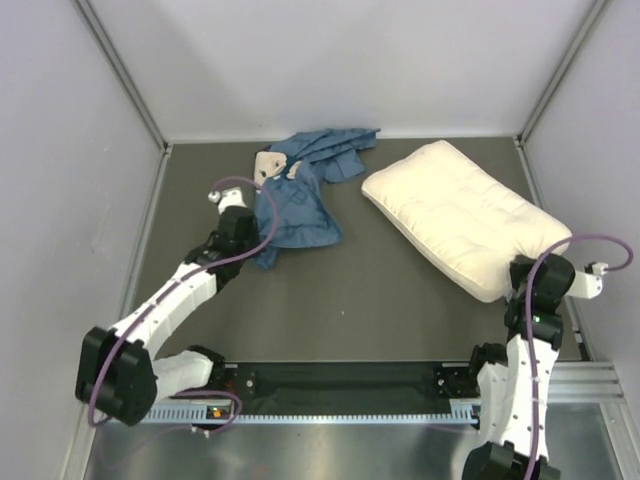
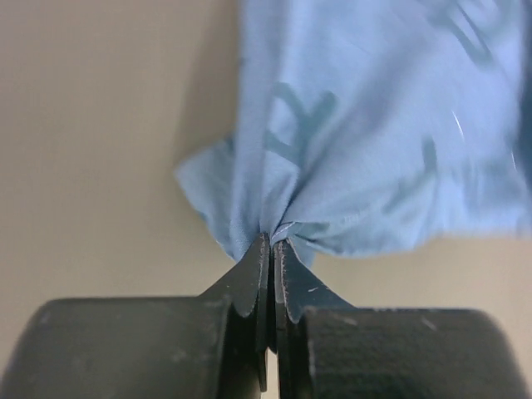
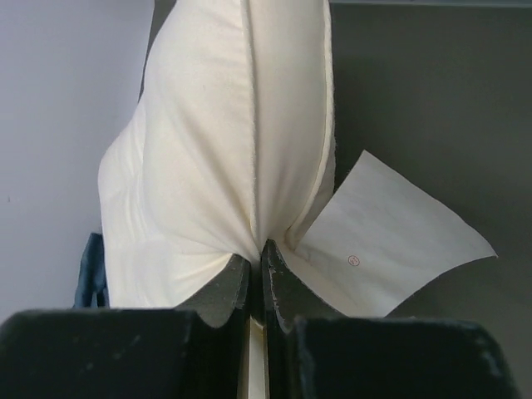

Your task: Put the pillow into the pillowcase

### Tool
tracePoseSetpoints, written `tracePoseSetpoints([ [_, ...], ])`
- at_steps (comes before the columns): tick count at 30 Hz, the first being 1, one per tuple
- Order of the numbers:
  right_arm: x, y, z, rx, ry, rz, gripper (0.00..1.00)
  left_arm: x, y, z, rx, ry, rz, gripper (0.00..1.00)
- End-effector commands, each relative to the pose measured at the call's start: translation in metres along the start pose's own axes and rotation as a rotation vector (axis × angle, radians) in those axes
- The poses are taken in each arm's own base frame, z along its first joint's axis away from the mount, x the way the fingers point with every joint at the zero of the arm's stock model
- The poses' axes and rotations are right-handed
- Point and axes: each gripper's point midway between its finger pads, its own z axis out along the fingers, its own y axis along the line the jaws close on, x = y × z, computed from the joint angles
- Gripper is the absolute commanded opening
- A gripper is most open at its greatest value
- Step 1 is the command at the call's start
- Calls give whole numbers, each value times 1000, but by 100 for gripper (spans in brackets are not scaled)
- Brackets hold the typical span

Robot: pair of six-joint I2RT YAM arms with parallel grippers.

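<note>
Two arms stood at the near edge of the grey bench [image 1: 380, 310], each with cloth pinched. The left arm [image 1: 170, 305] lay stretched toward the far left; the left jaws were closed tight on a gathered fold at the near edge of the pillowcase [image 1: 298, 200], and the blue fabric puckered out from between them in the left wrist view, darker letters showing on it just beyond the grip. The pillowcase lay crumpled on the bench at far centre-left; its far end was bunched and twisted, with a pale patch of print at its far left corner. The pillow [image 1: 458, 215] was over the right half of the bench, set diagonally; its far end was near the pillowcase's bunched end, its near end held up close to the right wall. The right arm [image 1: 525, 385] rose at the near right; the right jaws were shut on the seam at the pillow's near end, and a white tag [image 3: 391, 241] stuck out just to the right of that grip.
</note>
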Motion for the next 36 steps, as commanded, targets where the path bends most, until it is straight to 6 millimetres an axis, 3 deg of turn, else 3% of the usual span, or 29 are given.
tracePoseSetpoints([
  [1,-33,-10,-11,41,-179,108,0,4,49,-15,-140,-2,-71,0],
  [5,-40,-9,-22,17,-216,137,0,-3,81,-29,-247,-43,-114,0],
  [8,-36,-6,-22,0,-195,125,0,-12,93,-41,-296,-100,-135,0],
  [11,-13,8,-15,-92,-75,62,4,-20,98,-53,-313,-148,-155,0],
  [12,-2,7,-10,-108,-35,21,15,-23,99,-58,-311,-171,-168,0],
  [13,7,11,-4,-138,16,-35,31,-25,101,-60,-315,-188,-174,0],
  [14,22,24,-7,-216,103,-91,58,-27,102,-62,-315,-202,-178,0],
  [15,23,30,-8,-235,122,-148,97,-30,104,-66,-324,-217,-183,0],
  [16,29,31,-5,-231,159,-178,100,-32,105,-69,-329,-221,-185,1],
  [17,31,37,-7,-252,174,-201,100,-34,105,-71,-329,-226,-186,3],
  [19,24,48,-14,-280,154,-271,100,-39,104,-76,-329,-226,-174,15],
  [21,6,62,-21,-298,81,-340,100,-45,102,-81,-325,-234,-165,26],
  [22,5,59,-24,-265,82,-367,100,-45,99,-81,-310,-227,-163,42],
  [24,-3,78,-32,-325,56,-488,100,-49,93,-82,-280,-227,-173,59],
  [26,18,89,-31,-363,150,-556,100,-49,82,-79,-226,-207,-183,68],
  [27,22,104,-35,-407,167,-607,100,-49,79,-77,-222,-194,-187,69],
  [28,43,106,-33,-400,227,-665,100,-48,75,-75,-208,-182,-187,71],
  [30,50,119,-35,-384,218,-730,100,-47,73,-69,-209,-160,-183,72],
  [31,76,123,-41,-406,269,-792,100,-46,70,-68,-204,-153,-176,72],
  [33,77,125,-40,-349,226,-839,100,-43,66,-63,-197,-132,-157,75],
  [34,92,127,-44,-362,252,-879,100,-42,62,-62,-188,-122,-142,75],
  [36,88,124,-42,-298,194,-864,100,-40,55,-57,-175,-102,-118,76],
])
